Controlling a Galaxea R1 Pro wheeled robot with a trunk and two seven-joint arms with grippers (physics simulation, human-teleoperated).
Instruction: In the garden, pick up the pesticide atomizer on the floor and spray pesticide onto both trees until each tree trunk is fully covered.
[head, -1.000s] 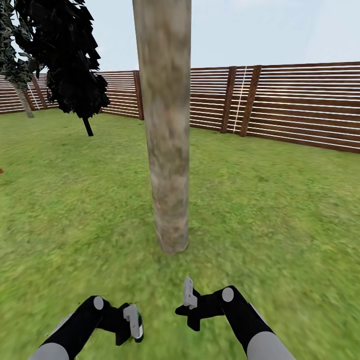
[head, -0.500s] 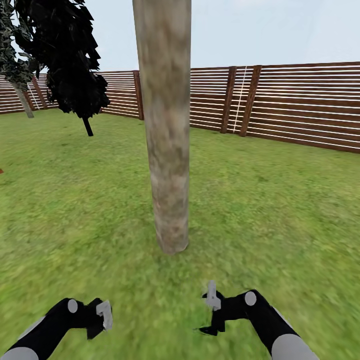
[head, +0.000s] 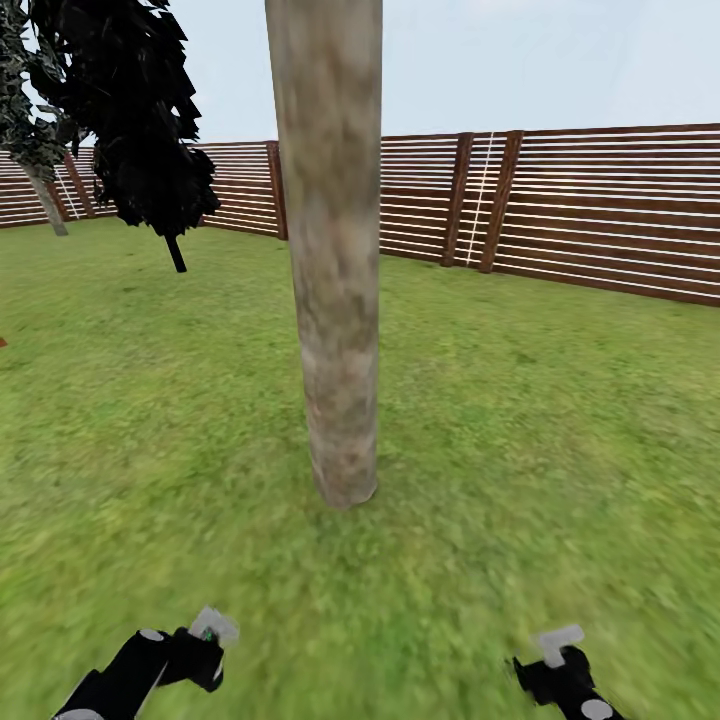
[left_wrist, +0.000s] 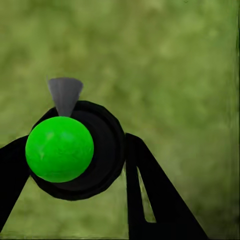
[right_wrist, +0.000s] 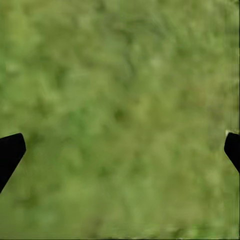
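A thick, mottled grey-beige tree trunk (head: 335, 300) stands straight ahead of me on the grass, its base a short way in front of both arms. My left gripper (head: 207, 640) sits low at the left, well short of the trunk. In the left wrist view this gripper (left_wrist: 75, 150) is shut on the pesticide atomizer (left_wrist: 60, 149), a small black round body with a bright green ball and a grey nozzle cone. My right gripper (head: 556, 648) is low at the right; in its wrist view it (right_wrist: 120, 145) is open, with only grass between the fingertips.
A black-leaved tree (head: 140, 120) stands at the back left, and a thinner pale trunk (head: 45, 205) rises beyond it by the fence. The brown slatted fence (head: 560, 210) closes the lawn (head: 560, 420) behind the trunk. Open grass lies on both sides.
Both arms have drawn apart and pulled back toward the lower edge of the head view, the left going left, the right going right. The view itself has not shifted.
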